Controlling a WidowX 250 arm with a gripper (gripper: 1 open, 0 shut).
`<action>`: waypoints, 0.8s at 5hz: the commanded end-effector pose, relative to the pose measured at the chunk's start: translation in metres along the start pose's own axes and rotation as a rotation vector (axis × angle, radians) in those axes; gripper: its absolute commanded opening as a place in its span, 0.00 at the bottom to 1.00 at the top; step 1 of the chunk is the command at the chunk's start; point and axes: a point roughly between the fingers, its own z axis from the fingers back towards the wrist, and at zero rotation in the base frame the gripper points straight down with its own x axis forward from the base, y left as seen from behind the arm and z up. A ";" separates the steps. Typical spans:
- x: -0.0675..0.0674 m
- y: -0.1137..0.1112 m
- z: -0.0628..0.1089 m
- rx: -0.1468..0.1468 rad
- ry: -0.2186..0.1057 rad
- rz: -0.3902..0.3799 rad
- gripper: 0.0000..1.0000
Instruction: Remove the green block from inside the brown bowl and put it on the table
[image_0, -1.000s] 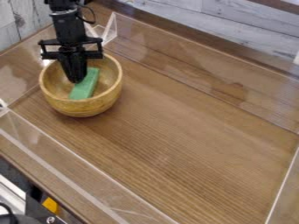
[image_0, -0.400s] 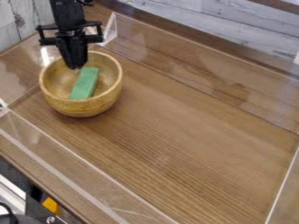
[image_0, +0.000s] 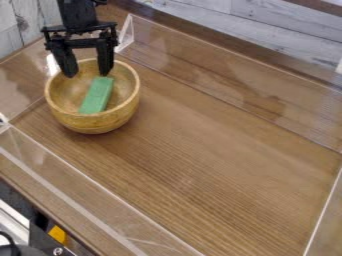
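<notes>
Closest to the camera is the low clear plastic wall (image_0: 160, 232) that runs along the front edge of the big brown wooden table (image_0: 214, 140), and down in the near left corner there is a bit of dark machine with a yellow patch (image_0: 54, 236), too small for me to tell what it is. Past the wall comes a wide stretch of bare wood with darker streaks in it. Farther back, on the left side of the table, sits the round light-brown wooden bowl (image_0: 94, 100) with thick walls. The small bright green block (image_0: 96, 96), a flat long bar, lies inside the bowl, leaning on the smooth tan inside with one end toward the front and the other end toward the back. Right above the back rim of the bowl is my black gripper (image_0: 83, 62), pointing down. My two fingers (image_0: 106, 60) are spread wide apart, one on each side, and there is nothing between them. I am not touching the block; it rests below me in the bowl on its own. Behind me are the far clear wall (image_0: 227, 50) and then a pale grey plank wall (image_0: 267, 20).
</notes>
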 end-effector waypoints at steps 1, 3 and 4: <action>-0.001 -0.001 0.021 0.017 -0.094 -0.007 1.00; 0.000 -0.002 0.012 0.024 -0.100 -0.011 1.00; 0.000 -0.003 0.008 0.026 -0.102 -0.013 1.00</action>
